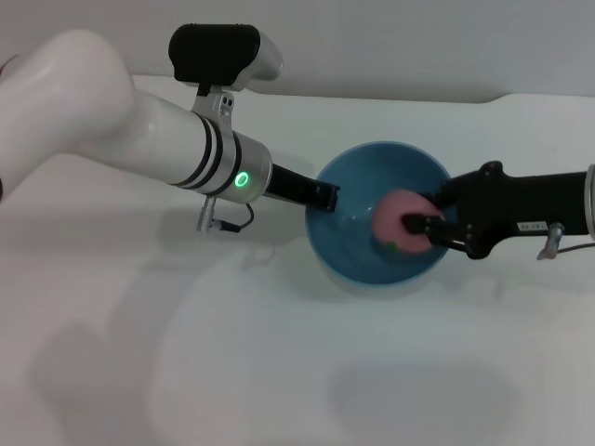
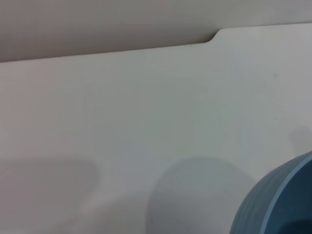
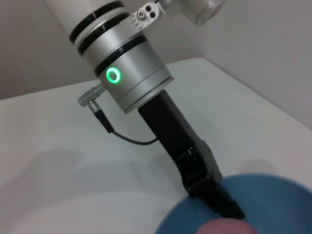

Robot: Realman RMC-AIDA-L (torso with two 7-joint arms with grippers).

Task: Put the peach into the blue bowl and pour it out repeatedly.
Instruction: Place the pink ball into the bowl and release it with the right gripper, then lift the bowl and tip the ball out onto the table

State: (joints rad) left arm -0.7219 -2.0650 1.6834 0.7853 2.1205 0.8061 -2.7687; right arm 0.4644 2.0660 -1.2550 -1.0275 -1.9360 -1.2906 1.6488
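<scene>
Bare white surface point(image 1: 279, 390) up front — then blue bowl point(image 1: 358, 251), rim pinched by left tool point(image 1: 323, 197). Peach point(image 1: 398, 223) touched by right tool point(image 1: 420, 226) — already sitting inside the bowl.

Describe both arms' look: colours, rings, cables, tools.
Left arm: glossy white shell, black bands, silver wrist with a green ring light, thin black cable, black left tool. Right arm: black link with a small white label, silver connector, black right tool.

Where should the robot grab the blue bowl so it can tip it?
Probably the thin rim, one finger inside and one outside. The blue bowl is too wide to span. The left gripper already holds the left rim, while the right gripper touches the peach inside.
</scene>
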